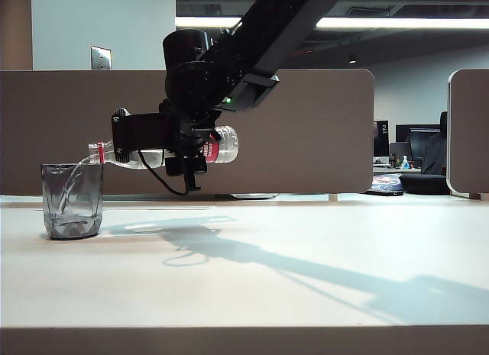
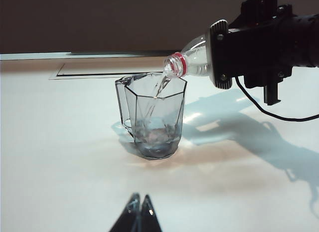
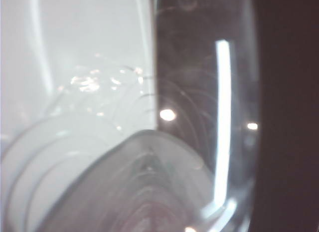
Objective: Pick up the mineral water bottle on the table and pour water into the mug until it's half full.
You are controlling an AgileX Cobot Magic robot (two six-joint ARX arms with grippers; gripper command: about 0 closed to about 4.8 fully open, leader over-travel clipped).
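Note:
The mineral water bottle [image 1: 226,143] lies nearly level in the air, and my right gripper [image 1: 145,135] is shut on its body. Its red-ringed neck [image 2: 178,64] sits over the rim of the mug [image 1: 72,201], a smoky-grey tumbler standing at the left of the table [image 1: 290,279]. A thin stream of water [image 2: 160,87] runs from the mouth into the mug [image 2: 154,117], where a shallow layer covers the bottom. In the right wrist view only the clear bottle wall [image 3: 124,167] shows, very close. My left gripper [image 2: 140,199] rests low in front of the mug, tips together, holding nothing.
Brown partition panels [image 1: 321,126] back the table, with a gap to the office at the right. A black cable [image 1: 162,183] loops down from the right gripper. A flat rectangular cover [image 2: 99,72] lies in the table behind the mug. The brownish front edge [image 1: 244,341] runs along the near side.

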